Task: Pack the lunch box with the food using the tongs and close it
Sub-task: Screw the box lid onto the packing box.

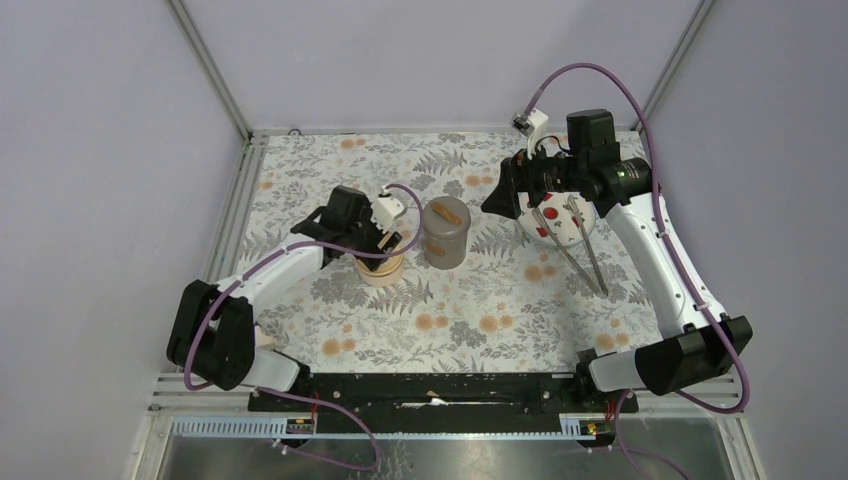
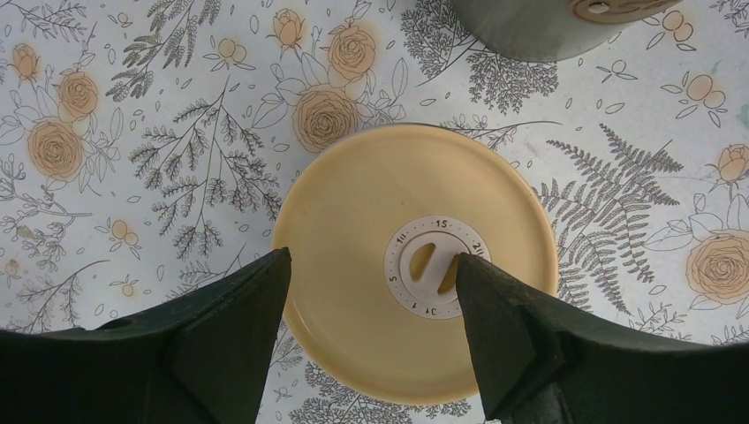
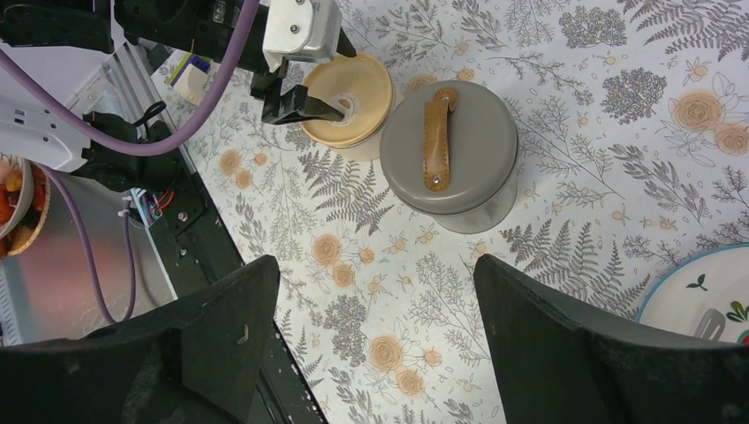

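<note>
The lunch box shows as two round tubs side by side: a cream one with a dial lid and a grey one with a brown strap on its lid. My left gripper hangs open just above the cream lid, with one fingertip over its left rim and the other over the dial. Silver tongs lie with one end on the white plate and the other end on the table. Red spots are printed on the plate. My right gripper is open and empty above the cloth, left of the plate.
A floral cloth covers the table, and metal rails run along its left side. Grey walls close off the back and sides. Beyond the rail, the right wrist view shows a bowl edge with orange-red pieces.
</note>
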`<state>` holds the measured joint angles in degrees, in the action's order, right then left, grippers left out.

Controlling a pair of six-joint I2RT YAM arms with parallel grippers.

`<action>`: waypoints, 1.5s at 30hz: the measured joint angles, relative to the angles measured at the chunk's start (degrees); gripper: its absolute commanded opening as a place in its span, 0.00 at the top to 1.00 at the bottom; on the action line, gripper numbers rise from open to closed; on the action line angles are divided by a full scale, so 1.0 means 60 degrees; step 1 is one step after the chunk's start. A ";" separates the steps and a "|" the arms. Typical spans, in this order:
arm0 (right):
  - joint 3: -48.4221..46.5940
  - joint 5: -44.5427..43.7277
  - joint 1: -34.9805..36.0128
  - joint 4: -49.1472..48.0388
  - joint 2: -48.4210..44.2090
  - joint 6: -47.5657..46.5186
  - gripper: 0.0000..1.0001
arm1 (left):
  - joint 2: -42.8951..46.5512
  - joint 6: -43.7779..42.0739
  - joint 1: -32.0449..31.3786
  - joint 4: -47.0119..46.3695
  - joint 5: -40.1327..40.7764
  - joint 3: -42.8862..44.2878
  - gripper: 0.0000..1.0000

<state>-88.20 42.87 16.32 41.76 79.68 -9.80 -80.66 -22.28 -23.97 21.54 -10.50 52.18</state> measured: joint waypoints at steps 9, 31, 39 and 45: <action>0.0000 -0.0055 0.0000 0.0080 0.0000 -0.0069 0.11 | -0.0047 0.0004 -0.0007 -0.0674 0.0011 -0.0226 0.24; 0.0000 -0.0058 0.0000 0.0215 0.0000 -0.0084 0.11 | 0.0186 0.0331 -0.0076 0.0237 0.0576 0.0557 0.13; 0.0000 -0.0051 0.0000 0.0215 0.0000 -0.0084 0.11 | 0.0240 0.0470 -0.0051 0.1137 0.0291 0.2481 0.21; 0.0000 -0.0055 0.0000 0.0215 0.0000 -0.0087 0.11 | 0.0208 0.0539 -0.0051 0.2004 -0.0266 0.2197 0.31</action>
<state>-88.20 42.54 16.32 43.05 79.68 -10.33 -79.42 -19.05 -24.27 33.56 -12.10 65.36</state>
